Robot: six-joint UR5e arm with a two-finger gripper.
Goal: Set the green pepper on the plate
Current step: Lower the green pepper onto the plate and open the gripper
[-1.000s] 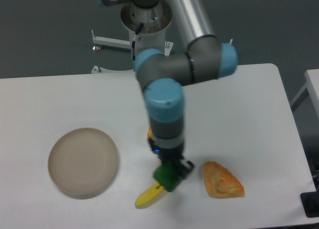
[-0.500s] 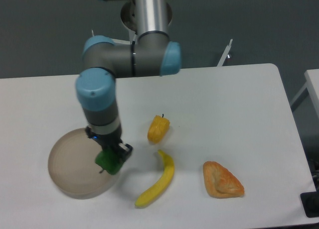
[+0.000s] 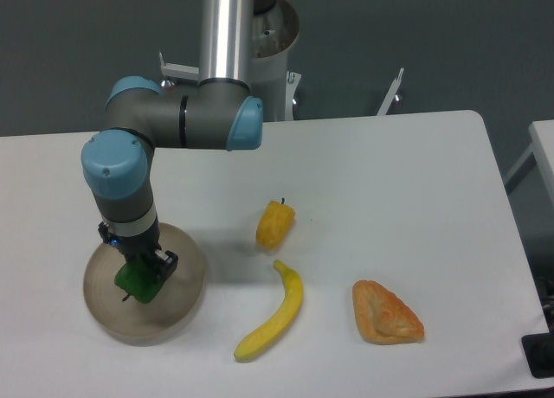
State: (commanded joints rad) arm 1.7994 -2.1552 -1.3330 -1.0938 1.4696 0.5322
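Fixed camera: end effector [image 3: 140, 277] clamped on the green pepper [image 3: 134, 281], positioned over the middle of the plate [image 3: 186, 281]; pepper-to-dish contact not discernible. Plate sits at 8 o'clock on the tabletop [image 3: 389, 182]. Yellow pepper [image 3: 275, 224] near centre, banana [image 3: 273, 316] at 6 o'clock, pastry [image 3: 385, 312] at 5 o'clock.

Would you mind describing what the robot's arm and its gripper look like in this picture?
The arm is built of smooth grey tubular segments, with rounded light-blue caps on the joints and a shiny silver metal tube rising out of the picture. Its wrist ends in a grey cylinder with a dark band. The gripper below is small and black; its details are too small to make out.
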